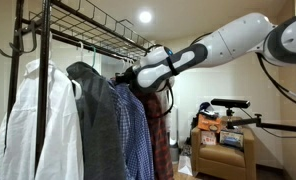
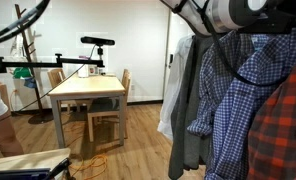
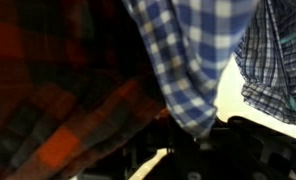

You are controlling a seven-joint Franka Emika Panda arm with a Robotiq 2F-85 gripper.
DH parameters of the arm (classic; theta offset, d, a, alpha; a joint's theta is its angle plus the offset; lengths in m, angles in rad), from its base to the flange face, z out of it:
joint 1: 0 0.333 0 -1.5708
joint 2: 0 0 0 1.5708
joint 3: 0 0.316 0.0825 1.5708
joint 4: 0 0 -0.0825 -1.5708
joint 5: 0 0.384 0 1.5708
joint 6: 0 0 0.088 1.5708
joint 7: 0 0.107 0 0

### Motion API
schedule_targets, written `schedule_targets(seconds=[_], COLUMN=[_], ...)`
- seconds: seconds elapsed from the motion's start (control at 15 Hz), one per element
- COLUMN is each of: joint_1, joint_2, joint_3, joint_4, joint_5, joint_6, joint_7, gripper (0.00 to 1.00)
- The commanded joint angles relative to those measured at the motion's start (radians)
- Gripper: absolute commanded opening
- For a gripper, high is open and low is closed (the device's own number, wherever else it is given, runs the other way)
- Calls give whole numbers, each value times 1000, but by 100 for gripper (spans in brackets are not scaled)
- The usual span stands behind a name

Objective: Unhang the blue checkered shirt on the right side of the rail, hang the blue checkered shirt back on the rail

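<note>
The blue checkered shirt hangs on the rack between a grey shirt and a dark red plaid one, under the black rail. It also shows in an exterior view. My gripper is up at the shirt's top by the rail. In the wrist view a fold of the blue checkered cloth narrows down into my dark jaws, which look shut on it. The hanger shows at the right of that view.
A dark red plaid shirt hangs right beside the blue one. A grey shirt and a white shirt hang further along. A wooden table with chairs and a camera stand is across the room. A chair with boxes stands behind.
</note>
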Motion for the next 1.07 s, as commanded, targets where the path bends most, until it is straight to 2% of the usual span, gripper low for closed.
schedule_targets(seconds=[0.0, 0.2, 0.47, 0.67, 0.87, 1.0], joint_1=[65, 98, 106, 89, 50, 55], joint_2=[-80, -82, -54, -28, 5, 37], joint_3=[-58, -82, -83, -62, 0, 8], joint_4=[-100, -82, 19, 94, 181, 217], joint_5=[-6, -4, -11, -20, -7, 3], joint_6=[106, 142, 97, 28, -97, -161], joint_7=[15, 1, -7, -13, -37, -28], gripper=[8, 8, 9, 8, 8, 8])
